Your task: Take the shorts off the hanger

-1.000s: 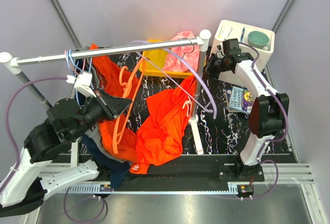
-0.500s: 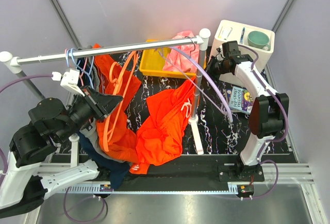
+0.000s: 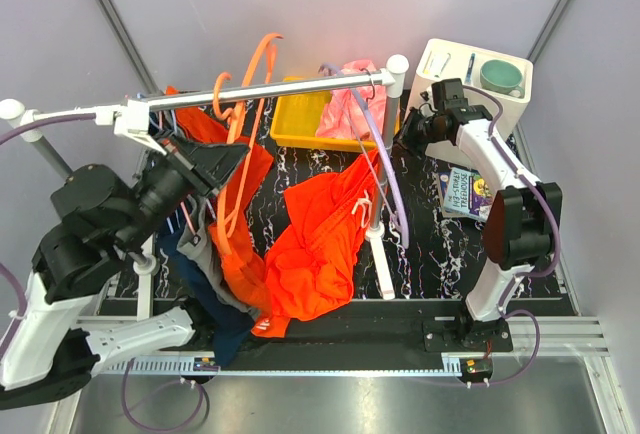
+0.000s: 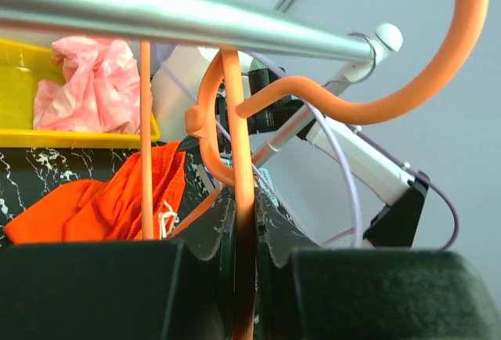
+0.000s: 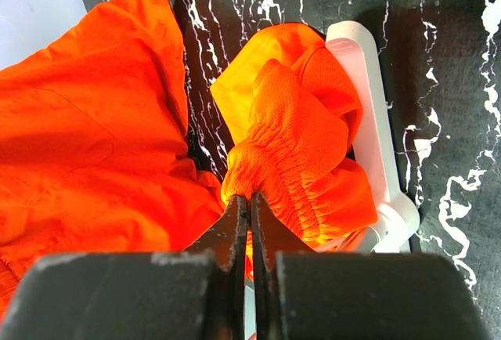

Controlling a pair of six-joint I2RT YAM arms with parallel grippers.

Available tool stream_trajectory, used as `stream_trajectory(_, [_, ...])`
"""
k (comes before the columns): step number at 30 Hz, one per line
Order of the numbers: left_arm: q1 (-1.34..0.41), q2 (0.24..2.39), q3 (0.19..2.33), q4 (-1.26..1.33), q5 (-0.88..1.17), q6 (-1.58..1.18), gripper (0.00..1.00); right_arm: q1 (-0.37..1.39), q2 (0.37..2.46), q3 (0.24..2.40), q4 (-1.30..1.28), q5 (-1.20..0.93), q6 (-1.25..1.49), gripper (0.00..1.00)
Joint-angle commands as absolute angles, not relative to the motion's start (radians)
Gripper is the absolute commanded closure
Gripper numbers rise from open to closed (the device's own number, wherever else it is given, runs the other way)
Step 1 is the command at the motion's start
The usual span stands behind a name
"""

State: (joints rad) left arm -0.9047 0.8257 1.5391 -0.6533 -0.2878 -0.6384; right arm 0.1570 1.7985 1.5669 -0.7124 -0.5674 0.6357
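"How far along were you?"

"Partway, as I judged it. My left tool (image 4: 244,222) was pressed together on the shaft of the orange hanger (image 4: 239,121), and its hook stood above the rail (image 4: 156,11) rather than over it. My right tool (image 5: 250,199) was pinching the gathered waistband of the orange shorts (image 5: 78,144). They hung beside the rack's white post (image 3: 378,259) and spilled onto the black marbled surface (image 3: 430,254)."

"So were they off the hanger?"

"I couldn't tell. From above, orange cloth lay under the hanger's lower part, and any contact was hidden. By my reckoning, what was left was to draw hanger and cloth apart, then set the shorts down."

"And the pink shorts?"

"The pink shorts (image 3: 350,104) were crumpled in the yellow bin (image 3: 295,124) behind the rail, on no hanger."

"What stood in the way?"

"The rail and post stood between my 2 arms. A lilac hanger hung from the rail, and dark and grey clothes (image 3: 215,294) crowded my left side."
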Motion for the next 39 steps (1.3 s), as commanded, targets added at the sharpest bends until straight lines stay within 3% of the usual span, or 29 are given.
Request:
stream_trajectory(1, [-0.902, 0.916, 1.6, -0.565, -0.376, -0.679, 1.0, 0.156, 1.729, 1.571, -0.699, -0.587, 0.632, 0.99])
stream_trajectory(9, [-0.902, 1.031, 1.641, -0.552, -0.387, -0.736, 1.0, 0.153, 1.718, 1.566, -0.699, -0.587, 0.634, 0.98])
stream_trajectory(39, [-0.904, 1.213, 1.52, -0.436, -0.058, -0.848, 1.0, 0.155, 1.73, 1.571, -0.696, -0.592, 0.627, 0.98])
